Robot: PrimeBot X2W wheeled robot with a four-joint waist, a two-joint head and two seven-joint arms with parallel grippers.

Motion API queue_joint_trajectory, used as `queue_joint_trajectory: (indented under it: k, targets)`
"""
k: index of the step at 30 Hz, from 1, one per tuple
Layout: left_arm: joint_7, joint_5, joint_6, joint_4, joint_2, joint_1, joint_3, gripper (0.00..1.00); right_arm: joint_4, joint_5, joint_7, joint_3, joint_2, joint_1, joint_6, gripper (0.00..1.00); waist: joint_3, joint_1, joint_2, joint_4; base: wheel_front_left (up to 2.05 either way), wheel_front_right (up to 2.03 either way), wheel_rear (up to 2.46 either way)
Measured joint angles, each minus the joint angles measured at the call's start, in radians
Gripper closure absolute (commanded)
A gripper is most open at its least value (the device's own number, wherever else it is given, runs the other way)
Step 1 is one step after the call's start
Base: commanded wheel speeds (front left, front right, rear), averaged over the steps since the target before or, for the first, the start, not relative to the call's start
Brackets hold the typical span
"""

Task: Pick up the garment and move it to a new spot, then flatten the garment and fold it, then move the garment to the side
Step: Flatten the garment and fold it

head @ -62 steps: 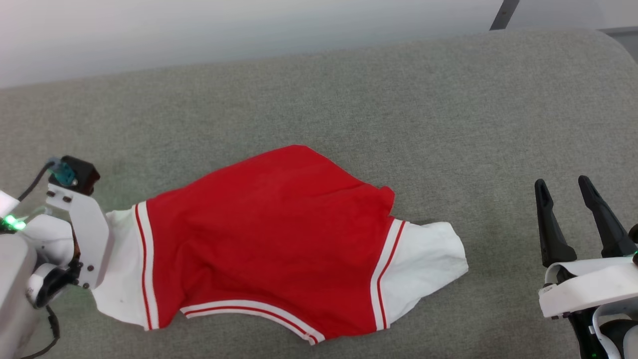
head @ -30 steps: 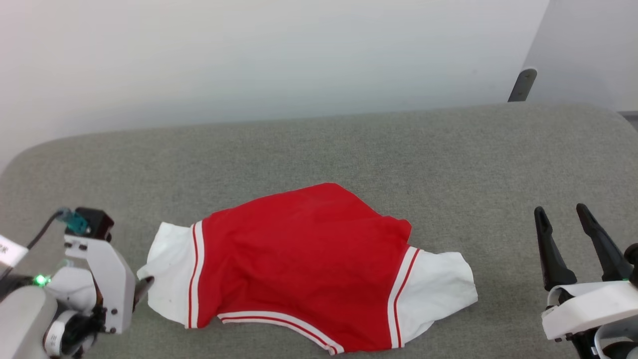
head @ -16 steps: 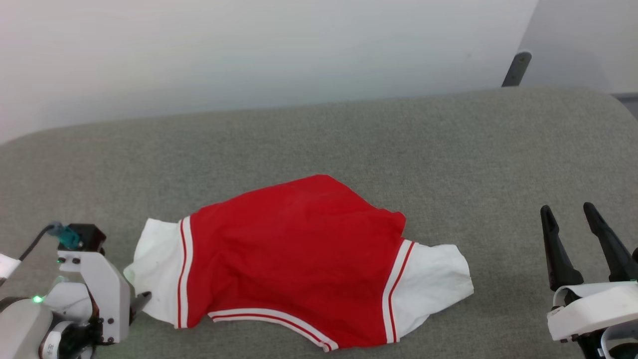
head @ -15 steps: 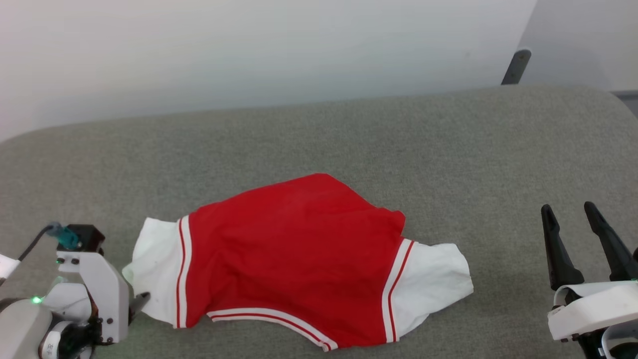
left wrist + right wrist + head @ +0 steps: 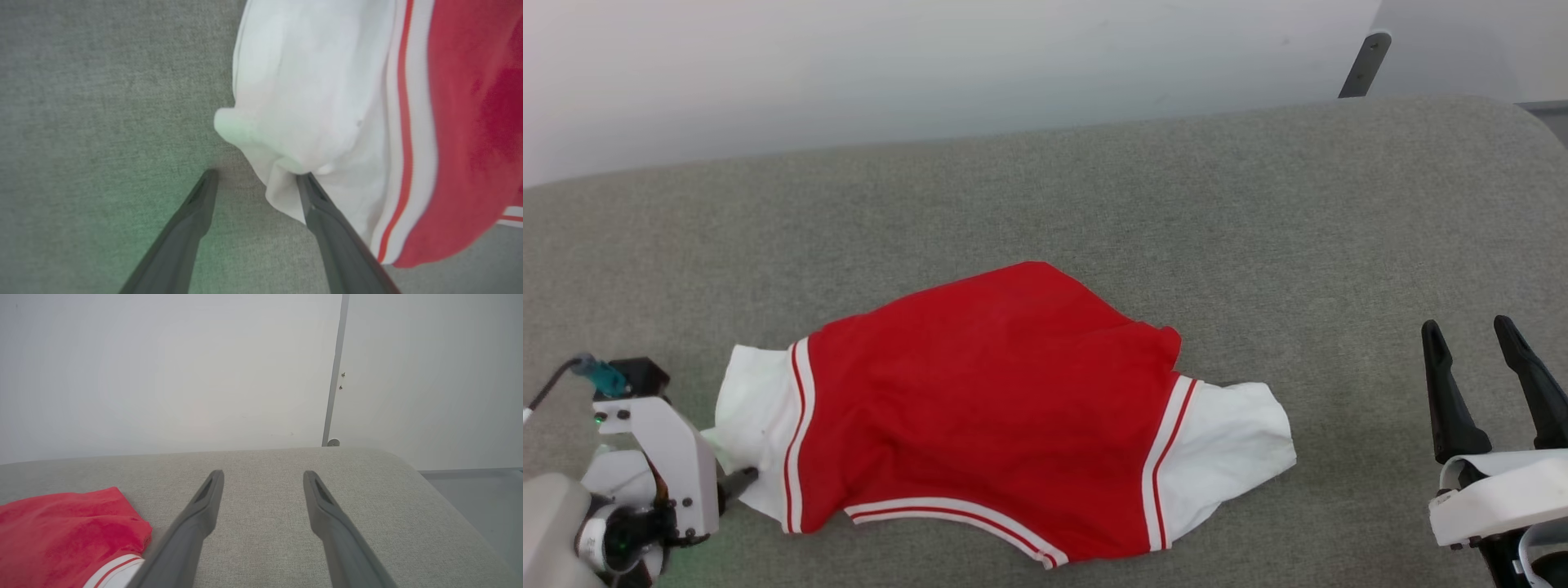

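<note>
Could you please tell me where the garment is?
In the head view the garment lies lower centre on the cushion, one sleeve beside the left claw.

Right gripper: two dark fingers rising from 6 o'clock, spread wide, with bare grey fabric counter between them. Garment: red with a white striped band, lying on the counter at 8 o'clock. Pale wall at 12 o'clock. Vertical grey strip at 1 o'clock.
</note>
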Motion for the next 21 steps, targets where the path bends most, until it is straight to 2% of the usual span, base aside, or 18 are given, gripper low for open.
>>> queue_joint_trajectory:
  k: [1,2,7,15,21]
  targets:
    - [0.006,-0.001,-0.005,0.008,-0.002,-0.005,-0.001,0.63,-0.002,0.000,0.003,-0.001,0.000,0.000,0.000,0.00,0.002,0.0000,0.0000,0.000,0.00,0.00,0.00]
    - [0.011,-0.008,-0.016,0.013,-0.003,-0.009,-0.001,1.00,-0.004,0.000,0.006,0.000,-0.001,0.000,0.000,0.00,0.005,0.0000,0.0000,0.000,0.00,0.00,0.00]
    - [0.019,-0.019,-0.025,0.035,-0.012,-0.033,0.000,1.00,-0.012,0.023,0.054,0.026,-0.019,0.001,0.000,0.00,0.015,0.0000,0.0000,0.005,0.00,0.00,0.00]
    - [0.019,-0.016,-0.034,0.026,-0.013,-0.054,-0.007,1.00,-0.020,0.182,0.324,0.181,-0.121,0.054,0.000,0.00,0.032,0.0000,0.0000,0.024,0.00,0.00,0.00]
    - [0.019,-0.014,-0.039,0.010,-0.020,-0.071,-0.012,1.00,-0.010,0.208,0.461,0.182,-0.131,0.064,0.000,0.00,0.049,0.0000,0.0000,0.043,0.00,0.00,0.00]
